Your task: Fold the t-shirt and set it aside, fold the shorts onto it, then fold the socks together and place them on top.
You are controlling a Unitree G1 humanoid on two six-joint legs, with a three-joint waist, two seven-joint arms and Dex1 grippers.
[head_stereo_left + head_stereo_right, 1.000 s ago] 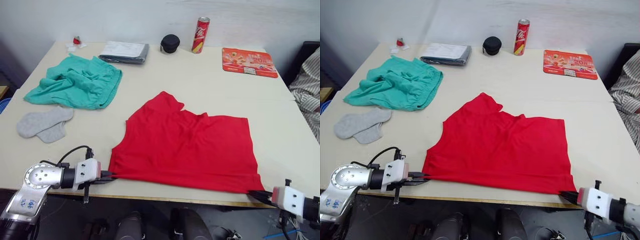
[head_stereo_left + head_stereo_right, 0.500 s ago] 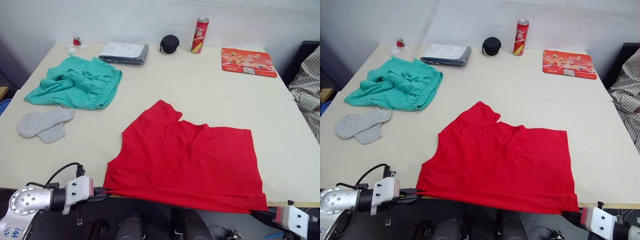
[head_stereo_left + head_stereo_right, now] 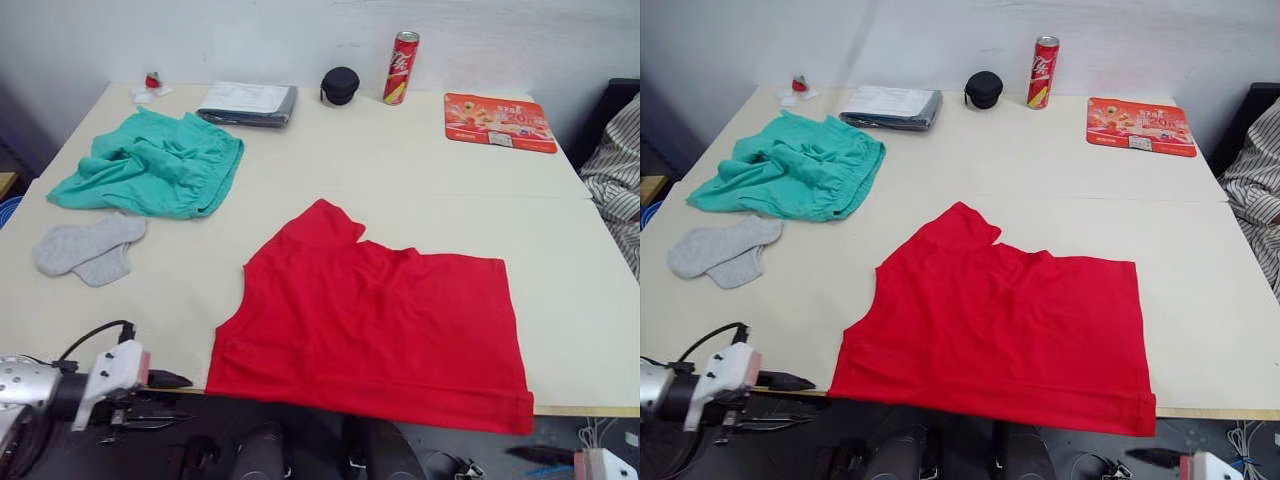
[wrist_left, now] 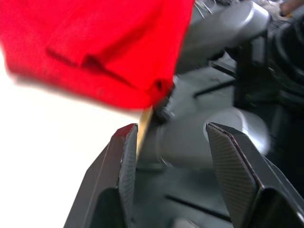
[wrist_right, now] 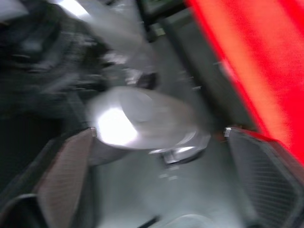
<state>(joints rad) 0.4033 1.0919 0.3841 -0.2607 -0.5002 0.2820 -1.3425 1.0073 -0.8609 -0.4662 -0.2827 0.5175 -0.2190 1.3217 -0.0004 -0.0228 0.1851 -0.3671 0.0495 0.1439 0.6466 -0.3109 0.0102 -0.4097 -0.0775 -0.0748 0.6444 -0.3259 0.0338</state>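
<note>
The red t-shirt (image 3: 380,320) lies flat on the table's near half, its bottom hem reaching just over the front edge. Teal-green shorts (image 3: 150,165) sit crumpled at the far left, and the grey socks (image 3: 85,248) lie just in front of them. My left gripper (image 3: 175,398) hangs open at the front edge, just left of the shirt's near left corner, holding nothing. In the left wrist view the hem corner (image 4: 142,90) hangs ahead of the spread fingers. My right gripper (image 5: 159,132) is open by the near right corner, beside the red edge (image 5: 266,85).
Along the back of the table (image 3: 400,190) are a folded grey cloth (image 3: 248,104), a black round case (image 3: 340,86), a red can (image 3: 402,68) and an orange mat (image 3: 500,122). A person's striped sleeve (image 3: 615,170) is at the right edge.
Both grippers pulled the shirt's hem toward the front edge, then opened and let it go. They have moved back from the hem, and the shirt lies still.
</note>
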